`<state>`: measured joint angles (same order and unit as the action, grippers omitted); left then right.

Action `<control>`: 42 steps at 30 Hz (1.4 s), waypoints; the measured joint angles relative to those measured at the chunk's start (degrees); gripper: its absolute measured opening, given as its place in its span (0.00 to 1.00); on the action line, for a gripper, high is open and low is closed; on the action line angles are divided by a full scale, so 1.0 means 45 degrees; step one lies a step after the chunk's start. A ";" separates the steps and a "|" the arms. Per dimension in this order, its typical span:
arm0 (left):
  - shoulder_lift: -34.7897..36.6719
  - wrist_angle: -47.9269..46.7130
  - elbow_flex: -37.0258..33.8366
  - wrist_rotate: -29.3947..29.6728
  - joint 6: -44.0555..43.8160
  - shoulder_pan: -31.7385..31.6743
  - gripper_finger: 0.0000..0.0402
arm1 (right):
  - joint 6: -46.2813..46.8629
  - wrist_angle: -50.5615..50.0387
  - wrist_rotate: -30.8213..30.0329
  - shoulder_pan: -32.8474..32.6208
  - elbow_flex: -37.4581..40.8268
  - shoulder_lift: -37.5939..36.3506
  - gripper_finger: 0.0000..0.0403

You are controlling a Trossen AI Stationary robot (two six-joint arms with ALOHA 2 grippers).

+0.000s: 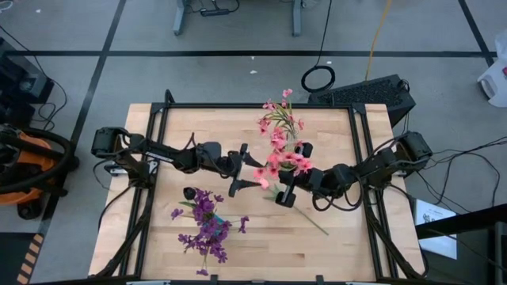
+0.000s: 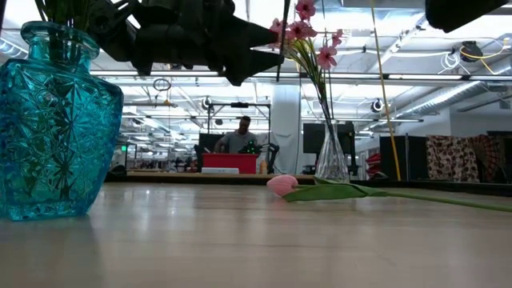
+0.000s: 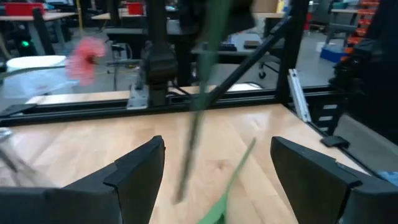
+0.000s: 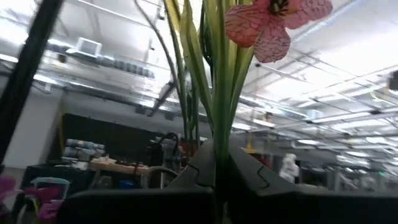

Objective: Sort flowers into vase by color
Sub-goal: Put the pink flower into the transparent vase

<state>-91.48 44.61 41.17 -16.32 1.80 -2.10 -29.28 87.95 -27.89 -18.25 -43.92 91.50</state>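
right pincer [image 1: 286, 192] clenched on the green stems of a pink flower spray [image 1: 279, 161], held up over the middle of the wooden table [image 1: 341, 237], blossoms toward the left arm. left pincer [image 1: 238, 169] released, fingers spread wide just beside those pink blossoms, grasping nothing. purple flowers [image 1: 207, 229] stand in the teal cut-glass vase [image 2: 52, 120] at the table's near left, more pink flowers [image 1: 277, 120] in the clear glass vase [image 2: 332, 160] at the far side; one pink bud [image 2: 282, 185] with its long stem lies flat on the table.
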 joint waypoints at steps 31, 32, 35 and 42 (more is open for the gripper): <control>0.0005 -0.0580 0.0005 0.1331 0.0136 -0.0525 0.02 | 0.1628 -0.0844 0.0498 0.0677 0.0005 0.0049 0.13; 0.0005 -0.0695 0.0005 0.1336 0.0135 -0.0562 0.03 | 0.1706 -0.1010 0.0209 0.0604 0.0005 0.0049 0.16; 0.0005 -0.1104 0.0005 0.1334 0.0136 -0.0634 0.05 | 0.1745 -0.1894 -0.0765 0.0274 0.0005 -0.0166 0.26; 0.0005 -0.1455 0.0005 0.1323 0.0350 -0.0696 0.03 | 0.1508 -0.3724 -0.4308 -0.0809 0.0006 -0.1136 0.45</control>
<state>-91.46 38.06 41.19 -10.36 3.38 -5.23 -22.50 71.19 -47.27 -21.89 -43.90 86.39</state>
